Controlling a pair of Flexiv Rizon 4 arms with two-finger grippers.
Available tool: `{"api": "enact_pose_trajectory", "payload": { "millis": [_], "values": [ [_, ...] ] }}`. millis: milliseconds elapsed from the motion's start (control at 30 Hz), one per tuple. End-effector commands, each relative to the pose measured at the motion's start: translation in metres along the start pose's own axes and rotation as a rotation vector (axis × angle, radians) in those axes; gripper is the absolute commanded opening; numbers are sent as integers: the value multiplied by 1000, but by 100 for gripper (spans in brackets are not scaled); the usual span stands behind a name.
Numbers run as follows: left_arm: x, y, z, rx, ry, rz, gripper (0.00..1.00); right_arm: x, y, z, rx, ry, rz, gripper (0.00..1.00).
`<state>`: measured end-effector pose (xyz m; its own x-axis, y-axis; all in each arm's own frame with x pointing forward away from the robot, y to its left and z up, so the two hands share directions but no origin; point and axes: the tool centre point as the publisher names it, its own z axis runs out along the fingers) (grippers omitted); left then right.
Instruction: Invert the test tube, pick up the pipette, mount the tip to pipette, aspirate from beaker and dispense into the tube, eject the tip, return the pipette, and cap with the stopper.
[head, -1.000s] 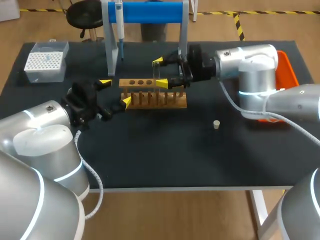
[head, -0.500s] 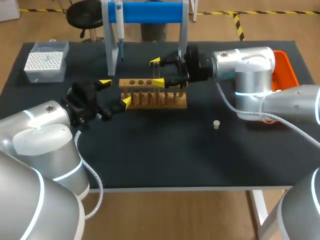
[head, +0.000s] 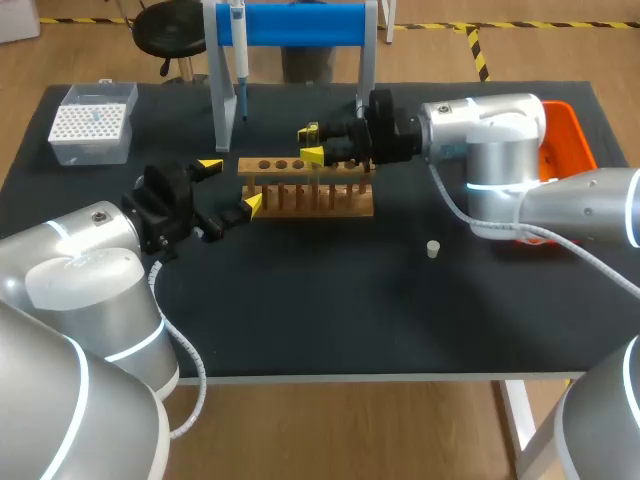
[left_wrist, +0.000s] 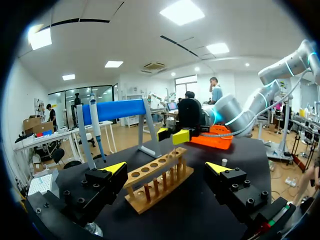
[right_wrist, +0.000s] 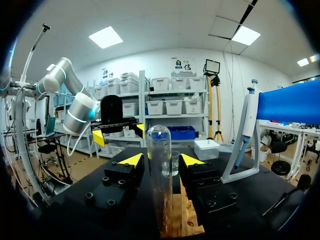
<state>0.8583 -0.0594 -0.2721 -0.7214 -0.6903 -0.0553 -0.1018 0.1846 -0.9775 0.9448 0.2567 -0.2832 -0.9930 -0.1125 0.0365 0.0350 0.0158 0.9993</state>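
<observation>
Only the first step seems underway: the right pincer (head: 312, 143) is closing on the test tube (right_wrist: 159, 150) over the rack (head: 310, 195), and the left pincer (head: 230, 185) gapes wide beside it. The pipette (head: 239, 60) hangs untouched; the stopper (head: 433, 248) lies on the counter (head: 300, 320).

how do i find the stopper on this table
Start at the black tabletop and find the long wooden test tube rack near its middle. Look toward the right arm's side and nearer the robot: the small cream stopper sits alone on bare table, touching nothing. Nothing else there is so small and pale.
</observation>
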Motion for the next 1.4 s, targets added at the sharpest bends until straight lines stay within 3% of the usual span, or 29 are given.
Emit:
{"api": "enact_pose_trajectory", "payload": {
  "millis": [33, 133, 200, 300, 333, 1400],
  "values": [
    [1, 1, 0, 6, -3, 0, 100, -3, -2, 1, 0, 7, -2, 44],
    [1, 1, 0, 6, -3, 0, 100, -3, -2, 1, 0, 8, -3, 41],
    [1, 1, 0, 6, -3, 0, 100, -3, -2, 1, -2, 8, -2, 33],
    [1, 1, 0, 6, -3, 0, 100, -3, -2, 1, -3, 8, -2, 14],
    [1, 1, 0, 6, -3, 0, 100, -4, -2, 1, -3, 8, -2, 0],
    [1, 1, 0, 6, -3, 0, 100, -3, 18, -2, -12, 16, 13, 0]
  ]
}}
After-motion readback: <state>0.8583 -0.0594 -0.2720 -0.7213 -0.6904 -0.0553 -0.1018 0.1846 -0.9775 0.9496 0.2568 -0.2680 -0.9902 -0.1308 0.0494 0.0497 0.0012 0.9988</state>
